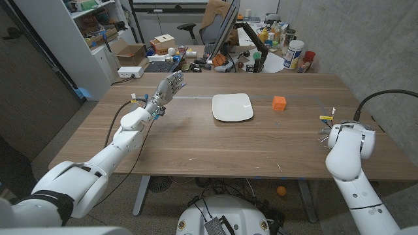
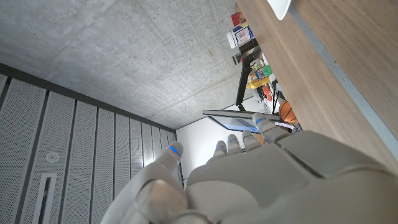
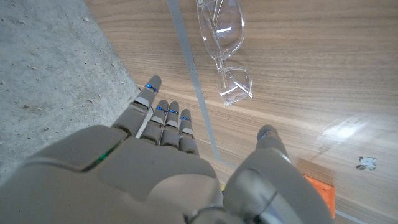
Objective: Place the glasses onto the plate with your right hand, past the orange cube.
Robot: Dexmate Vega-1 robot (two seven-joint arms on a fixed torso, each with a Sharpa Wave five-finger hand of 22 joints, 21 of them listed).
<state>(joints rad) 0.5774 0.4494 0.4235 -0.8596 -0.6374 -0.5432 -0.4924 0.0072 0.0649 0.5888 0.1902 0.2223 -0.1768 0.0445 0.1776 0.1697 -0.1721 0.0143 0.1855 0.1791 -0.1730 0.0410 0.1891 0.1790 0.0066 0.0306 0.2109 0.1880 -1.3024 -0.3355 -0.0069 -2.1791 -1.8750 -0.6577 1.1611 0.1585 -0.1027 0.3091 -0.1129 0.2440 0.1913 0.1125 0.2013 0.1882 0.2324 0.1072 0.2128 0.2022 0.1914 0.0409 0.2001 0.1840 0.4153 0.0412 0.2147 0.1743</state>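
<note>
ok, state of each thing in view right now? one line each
clear plastic safety glasses: lying on table, not held
white square plate: bare
small orange cube: on table beside plate
left hand: open, raised above the table
right hand: open, near glasses, not touching

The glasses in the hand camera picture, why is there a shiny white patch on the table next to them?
Right wrist view: that patch is glare from a light bouncing off the smooth table, beside the clear glasses; the right hand up close looks soft and blurry. Head view: the light is even and the plate looks sharp.
</note>
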